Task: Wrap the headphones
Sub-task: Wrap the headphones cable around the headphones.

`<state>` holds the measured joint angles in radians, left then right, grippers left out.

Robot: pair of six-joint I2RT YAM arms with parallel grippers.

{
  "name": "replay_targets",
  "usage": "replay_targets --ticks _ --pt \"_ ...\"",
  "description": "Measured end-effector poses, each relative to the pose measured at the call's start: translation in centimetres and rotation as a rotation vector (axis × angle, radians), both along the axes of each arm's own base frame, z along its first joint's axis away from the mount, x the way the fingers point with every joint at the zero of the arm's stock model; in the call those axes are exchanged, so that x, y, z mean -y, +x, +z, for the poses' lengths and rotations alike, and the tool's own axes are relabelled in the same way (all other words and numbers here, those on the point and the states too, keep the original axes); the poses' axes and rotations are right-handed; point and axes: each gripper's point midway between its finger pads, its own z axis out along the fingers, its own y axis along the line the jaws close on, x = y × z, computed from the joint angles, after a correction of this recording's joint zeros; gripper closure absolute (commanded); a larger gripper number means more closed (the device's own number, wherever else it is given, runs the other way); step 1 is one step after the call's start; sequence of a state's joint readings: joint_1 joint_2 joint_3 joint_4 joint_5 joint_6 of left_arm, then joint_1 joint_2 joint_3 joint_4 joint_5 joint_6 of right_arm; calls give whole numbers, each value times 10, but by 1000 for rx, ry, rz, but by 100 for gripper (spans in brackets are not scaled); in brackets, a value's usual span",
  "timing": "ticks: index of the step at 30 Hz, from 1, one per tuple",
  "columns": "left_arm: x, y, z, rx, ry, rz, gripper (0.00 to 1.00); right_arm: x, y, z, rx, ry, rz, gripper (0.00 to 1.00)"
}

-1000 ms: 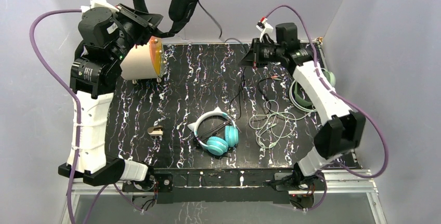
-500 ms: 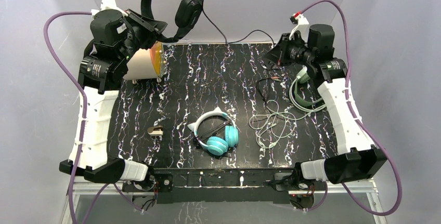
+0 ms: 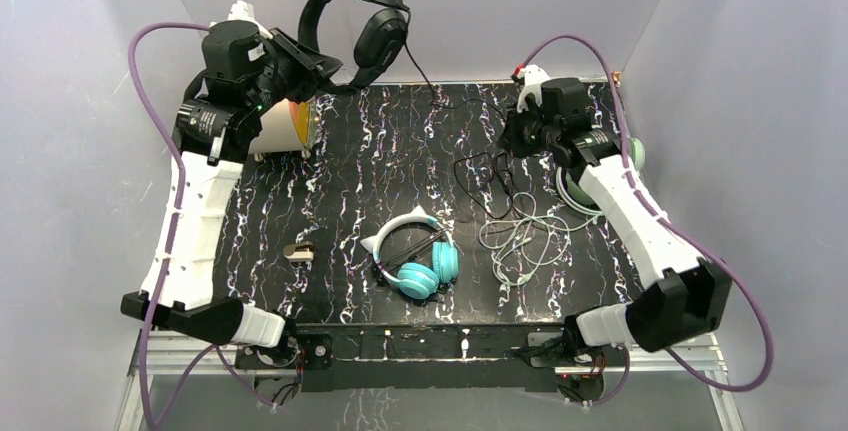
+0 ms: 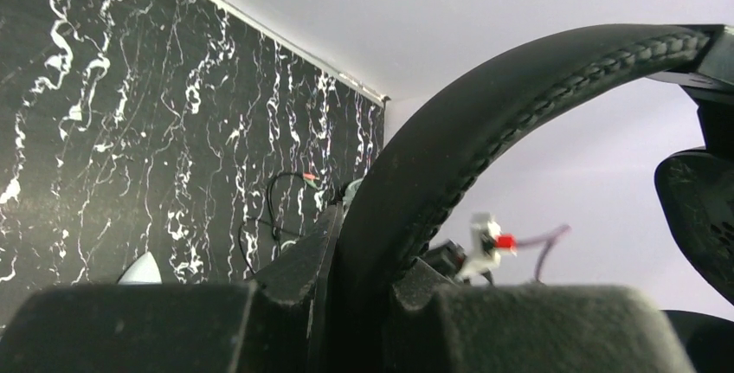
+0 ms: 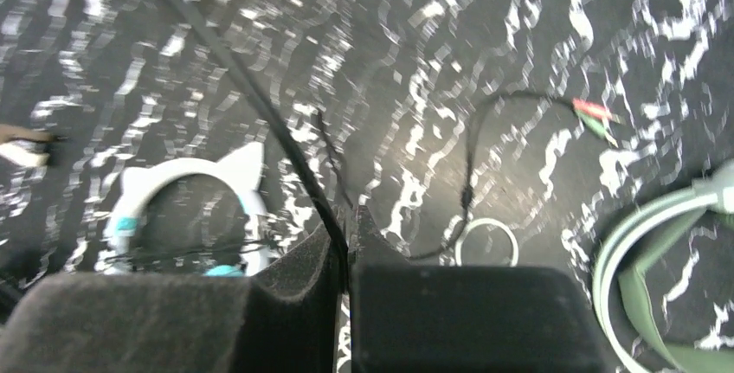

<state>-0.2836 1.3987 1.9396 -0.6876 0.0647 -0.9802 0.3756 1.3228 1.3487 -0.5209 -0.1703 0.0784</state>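
My left gripper [image 3: 318,64] is shut on the band of the all-black headphones [image 3: 383,36] and holds them high above the table's back left corner. In the left wrist view the stitched band [image 4: 485,122] sits between my fingers [image 4: 299,260]. My right gripper [image 3: 508,137] is shut on the headset's black cable [image 5: 251,87], well above the back right of the table. The cable's slack lies in loops [image 3: 472,166], with its plugs [image 5: 593,115] lying free. The teal headphones [image 3: 425,266] with the white cat-ear band lie front centre. The sage-green headphones [image 3: 580,189] lie at right with their light cable [image 3: 520,236] loose.
A cream housing with an orange face [image 3: 285,116] stands at the back left under the left arm. A small tan object [image 3: 298,250] lies left of centre. A loop of the light cable lies near the right gripper. Grey walls close in three sides.
The left gripper has carried the black headphones right and slightly down. The right gripper swung right, then came back left and lower with the cable, whose slack now loops on the table.
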Motion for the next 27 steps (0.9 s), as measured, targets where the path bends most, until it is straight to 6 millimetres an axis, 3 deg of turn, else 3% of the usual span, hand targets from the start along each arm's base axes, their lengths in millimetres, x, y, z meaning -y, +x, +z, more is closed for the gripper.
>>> replay_targets --ticks 2,5,7,11,14,18,21,24,27 --pt "4 1 -5 -15 -5 -17 100 13 10 -29 -64 -34 -54 80" --pt "10 1 -11 -34 -22 -45 100 35 18 -70 -148 -93 -141 40" --pt "14 1 -13 -44 -38 -65 100 40 15 -85 -182 -114 -140 21" --pt "24 3 -15 -52 -67 -105 100 21 9 -77 -150 -72 -11 2" --pt "29 5 -24 -72 -84 -128 100 -5 -3 -50 -50 24 156 1" --pt "33 7 -40 -114 -96 -138 100 -45 -36 0 129 160 392 1" --pt "36 6 -41 -121 -114 -150 100 -80 -58 39 283 228 556 2" --pt "40 6 -36 -111 -137 -169 100 -96 -63 52 365 261 628 1" --pt "43 6 -33 -105 -154 -181 100 -106 -58 48 391 284 683 1"
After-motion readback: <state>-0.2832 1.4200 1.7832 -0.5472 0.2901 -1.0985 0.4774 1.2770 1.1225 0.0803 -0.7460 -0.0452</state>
